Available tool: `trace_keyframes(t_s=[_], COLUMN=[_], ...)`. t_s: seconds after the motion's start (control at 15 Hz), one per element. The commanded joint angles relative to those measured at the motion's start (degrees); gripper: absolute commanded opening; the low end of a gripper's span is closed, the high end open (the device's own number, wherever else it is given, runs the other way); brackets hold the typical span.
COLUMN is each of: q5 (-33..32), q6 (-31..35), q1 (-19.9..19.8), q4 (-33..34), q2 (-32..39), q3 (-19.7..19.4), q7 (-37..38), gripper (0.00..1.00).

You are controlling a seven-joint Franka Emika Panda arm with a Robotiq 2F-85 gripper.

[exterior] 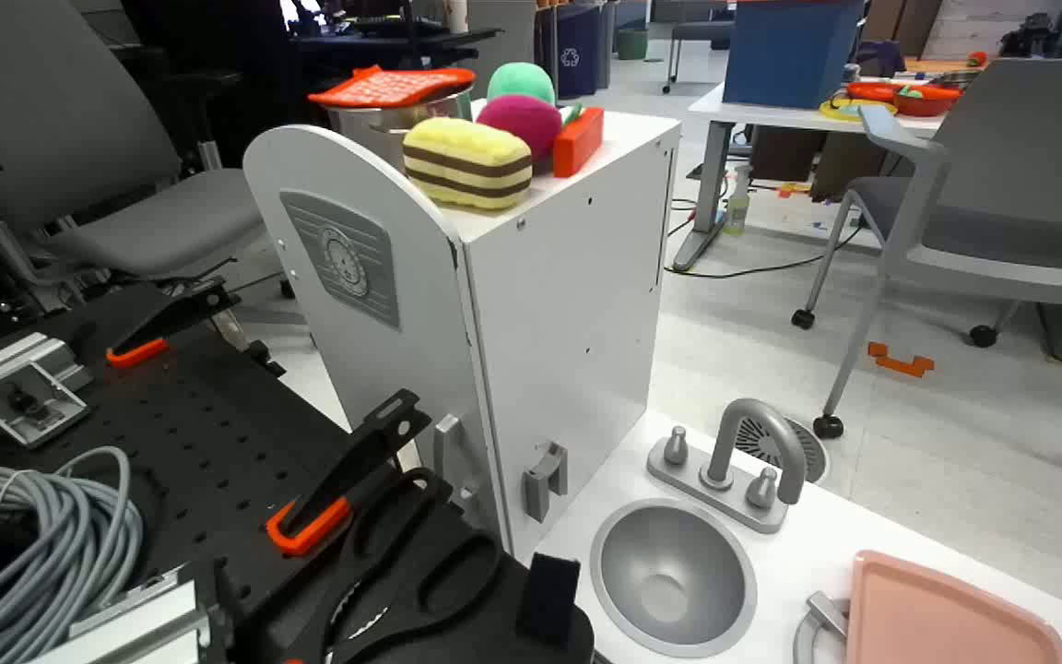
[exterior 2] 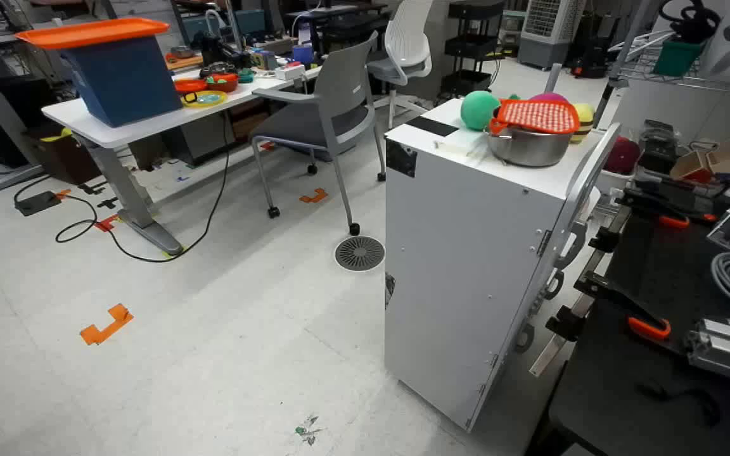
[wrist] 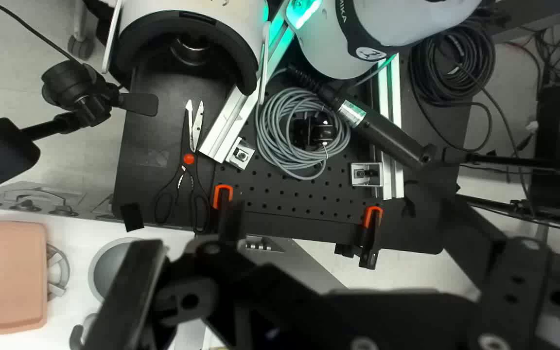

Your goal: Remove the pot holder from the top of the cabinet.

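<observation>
Wrist view: the gripper (wrist: pixel 309 238) stands with its jaws spread wide, holding nothing; scissors (wrist: pixel 188 159) lie on the black bench (wrist: pixel 153 138). The pot holder (exterior 2: pixel 539 115), in both exterior views, lies across the metal pot (exterior 2: pixel 530 149) on top of the cabinet (exterior 2: pixel 466 253), near the green ball (exterior 2: pixel 480 109) and the striped block (exterior: pixel 466 164).

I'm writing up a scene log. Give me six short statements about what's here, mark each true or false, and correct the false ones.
1. The pot holder lies on a metal pot. True.
2. The metal pot stands on the floor. False: it stands on the cabinet.
3. The green ball is on the cabinet too. True.
4. A grey faucet stands beside the sink. True.
5. The scissors lie in the sink. False: the scissors lie on the black table.
6. The yellow block is plain. False: the yellow block has dark stripes.
</observation>
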Motion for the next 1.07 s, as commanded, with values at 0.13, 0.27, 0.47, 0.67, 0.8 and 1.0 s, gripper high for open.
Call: trace_keyframes(t_s=[0.13,0.27,0.47,0.67,0.8,1.0], q5=[0.2,0.2,0.2,0.4,0.9,0.5], q6=[0.0,0.0,0.0,0.8,2.3,9.7], q1=[-0.5,-0.5,-0.5,-0.7,-0.6,0.1], q4=[0.2,0.2,0.2,0.5,1.3,2.8], q2=[0.1,0.1,0.1,0.7,2.5,5.8], q3=[0.4,0.4,0.4,0.0,-0.4,-0.1], q7=[-0.2,-0.2,-0.2,0.1,1.0,1.3], gripper=[1.0,1.0,1.0,1.0,1.0,1.0])
